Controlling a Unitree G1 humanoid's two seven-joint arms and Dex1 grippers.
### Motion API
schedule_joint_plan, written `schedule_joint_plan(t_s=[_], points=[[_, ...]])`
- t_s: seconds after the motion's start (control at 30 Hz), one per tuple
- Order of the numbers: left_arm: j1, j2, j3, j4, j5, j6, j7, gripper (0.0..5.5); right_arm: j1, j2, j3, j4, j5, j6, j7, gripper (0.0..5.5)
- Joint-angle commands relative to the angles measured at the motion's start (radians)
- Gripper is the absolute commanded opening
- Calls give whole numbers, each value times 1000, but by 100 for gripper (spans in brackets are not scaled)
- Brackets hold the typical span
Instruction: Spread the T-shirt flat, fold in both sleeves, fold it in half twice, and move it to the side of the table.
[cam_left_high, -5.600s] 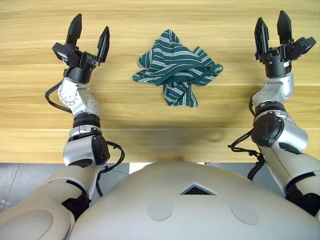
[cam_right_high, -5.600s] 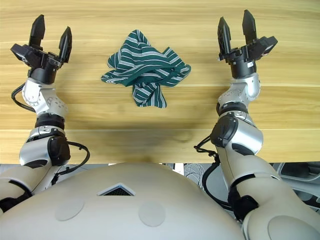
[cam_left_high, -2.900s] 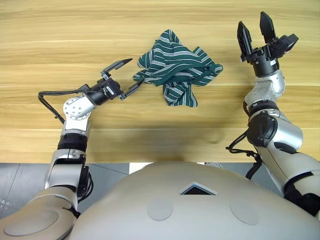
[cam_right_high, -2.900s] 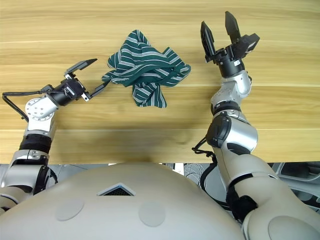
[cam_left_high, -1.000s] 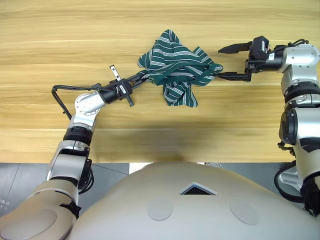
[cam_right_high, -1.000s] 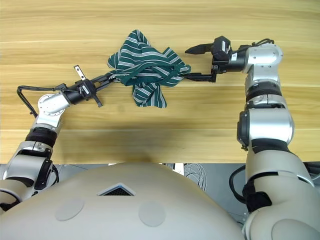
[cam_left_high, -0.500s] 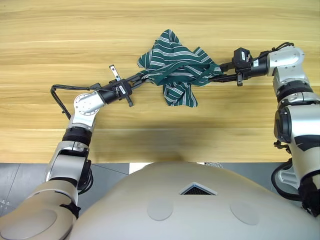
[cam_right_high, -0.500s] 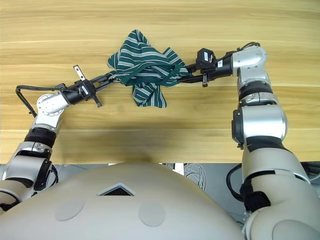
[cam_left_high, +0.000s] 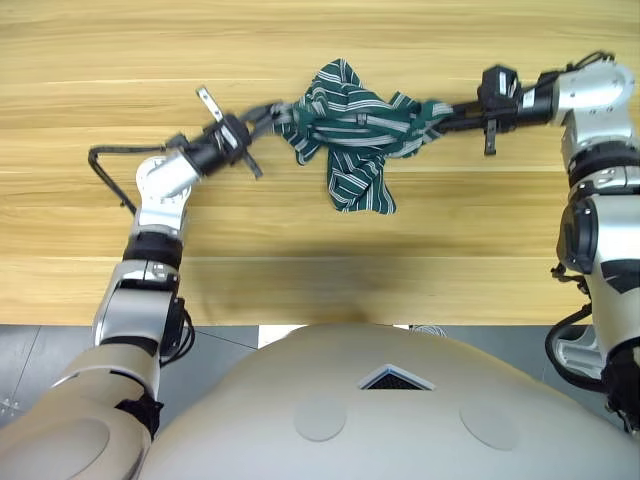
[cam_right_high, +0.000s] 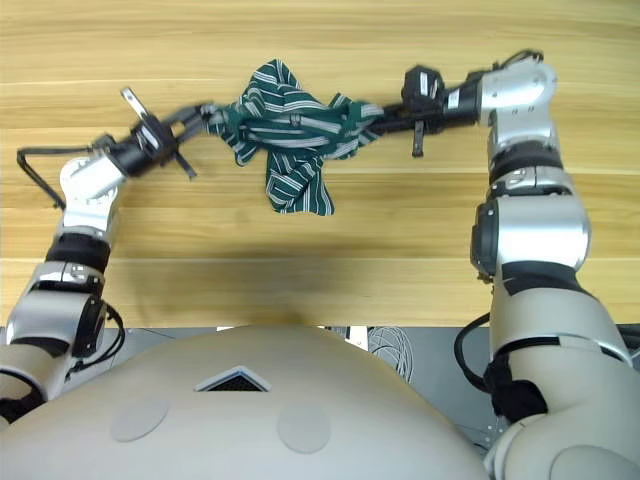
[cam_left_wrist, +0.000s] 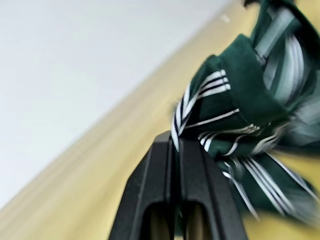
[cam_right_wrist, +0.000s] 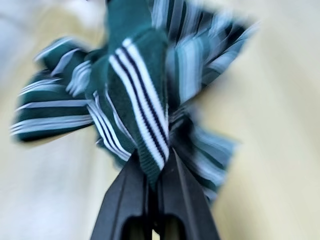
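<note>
The left gripper (cam_left_high: 270, 112) is clenched on the left edge of the T-shirt (cam_left_high: 355, 120), low over the wooden table (cam_left_high: 120, 50). The striped shirt is bunched between both arms, near the table's middle (one flap trails toward the robot). The right gripper (cam_left_high: 442, 112) pinches the opposite edge. I judge that this two-ended hold allows pulling the cloth apart to spread it flat.

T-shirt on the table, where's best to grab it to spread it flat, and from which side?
Take the T-shirt by its two outer ends, each arm coming in low from its own side. The bunched cloth tapers to loose edges there; the left gripper and right gripper are shut on them, so pulling apart should open it.
</note>
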Motion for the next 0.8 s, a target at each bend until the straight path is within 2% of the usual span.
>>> schedule_joint_plan(t_s=[0.03,0.1,0.17,0.27,0.37,0.47,0.6,0.7,0.8], points=[[-381,8,113,118,-89,175,15,0,-265,-32,-10,-29,-58,-21,-244,4],[-455,42,194,68,-163,222,24,0,-333,-52,-20,-64,-67,-78,-341,4],[-433,58,236,-78,-200,244,37,0,-348,-87,-39,-118,-61,-148,-415,4],[-287,40,230,-367,-188,294,96,0,-283,-136,-110,-307,38,-217,-446,4],[-236,26,210,-500,-168,375,143,0,-212,-156,-147,-515,95,-178,-494,4],[-380,23,186,-381,-132,458,156,0,-292,-116,-87,-451,-15,-60,-607,4],[-696,-14,194,-9,-148,624,136,0,-535,-26,-25,-159,-117,118,-759,4],[-986,22,217,374,-85,645,251,0,-721,37,-20,30,-166,277,-963,4],[-1159,91,248,550,-43,650,414,0,-847,73,-48,98,-178,383,-1120,4]])
